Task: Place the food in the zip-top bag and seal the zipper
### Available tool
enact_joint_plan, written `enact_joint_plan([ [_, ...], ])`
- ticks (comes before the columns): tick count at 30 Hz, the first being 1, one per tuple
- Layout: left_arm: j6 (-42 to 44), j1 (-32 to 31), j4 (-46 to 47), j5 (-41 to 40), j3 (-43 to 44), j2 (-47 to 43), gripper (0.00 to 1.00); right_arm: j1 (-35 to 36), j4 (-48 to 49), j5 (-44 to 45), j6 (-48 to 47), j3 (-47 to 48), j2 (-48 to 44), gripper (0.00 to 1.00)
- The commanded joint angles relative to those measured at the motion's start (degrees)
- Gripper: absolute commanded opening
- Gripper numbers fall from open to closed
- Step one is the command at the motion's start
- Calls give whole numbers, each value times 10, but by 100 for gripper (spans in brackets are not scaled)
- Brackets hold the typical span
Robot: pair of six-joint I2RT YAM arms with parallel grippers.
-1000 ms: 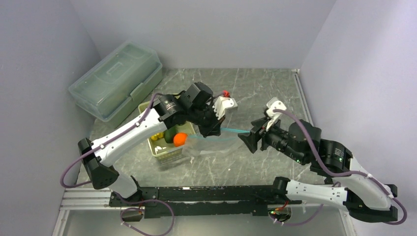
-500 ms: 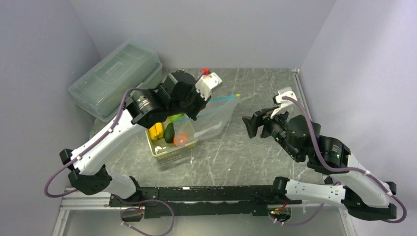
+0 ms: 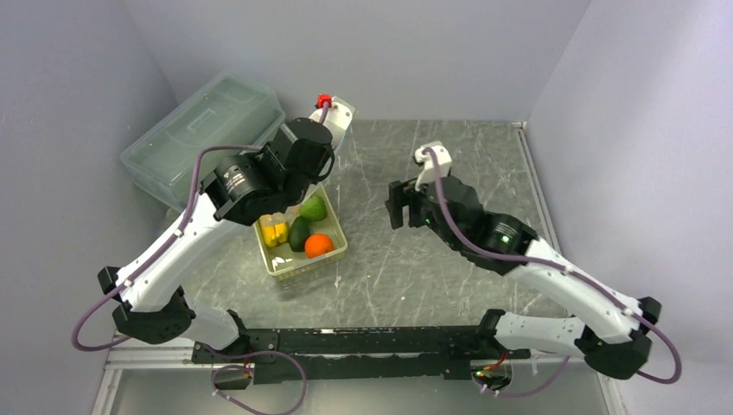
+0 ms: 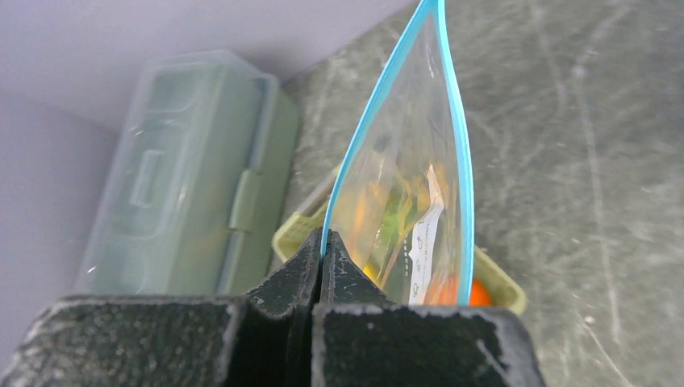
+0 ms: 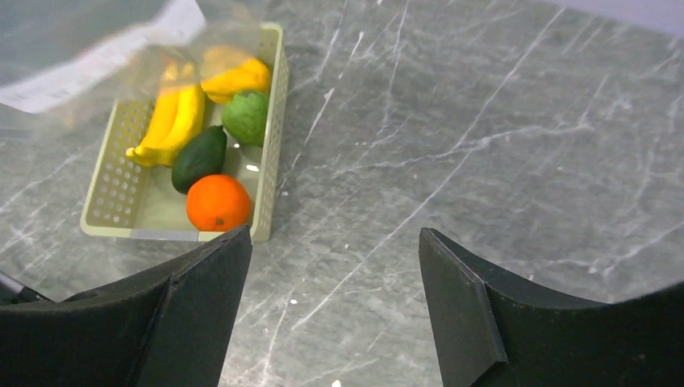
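The food lies in the pale green basket (image 3: pixel 298 270): an orange (image 3: pixel 318 245), a dark avocado (image 3: pixel 299 233), a light green round piece (image 3: pixel 313 207) and yellow bananas (image 3: pixel 274 230). The right wrist view shows the same pieces, with the orange (image 5: pixel 218 201) nearest. My left gripper (image 3: pixel 301 177) hangs above the basket's back end. It is shut (image 4: pixel 323 242) on one side of the teal zipper (image 4: pixel 461 161) of the clear zip-top bag (image 4: pixel 411 161), whose mouth gapes open. My right gripper (image 3: pixel 398 206) is open and empty over bare table, right of the basket (image 5: pixel 270 145).
A large translucent lidded storage box (image 3: pixel 203 138) stands at the back left, close beside the left gripper; it also shows in the left wrist view (image 4: pixel 185 161). Grey walls close in the left, back and right sides of the marble tabletop (image 3: pixel 449 156).
My left gripper has lifted the bag up and back-left, from right of the basket to over its back end. My right gripper has come off the zipper's end and swung left toward the table's middle.
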Motion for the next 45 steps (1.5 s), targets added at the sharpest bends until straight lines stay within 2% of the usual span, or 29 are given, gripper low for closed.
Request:
enact_joint_plan([
  [1, 6, -2, 2, -159, 1, -10, 0, -29, 71, -102, 19, -11, 57, 79],
  [8, -12, -1, -20, -258, -29, -20, 0, -40, 121, -153, 34, -1, 166, 79],
  [18, -115, 12, -99, -263, -84, -63, 0, -53, 169, -210, 57, 30, 325, 75],
  [25, -159, 13, -141, -263, -96, -82, 0, -54, 177, -215, 72, 76, 425, 69],
  [36, -148, 12, -129, -255, -115, -107, 0, -53, 164, -209, 76, 138, 524, 56],
  [45, -148, 13, -129, -252, -120, -112, 0, -53, 152, -204, 71, 160, 565, 35],
])
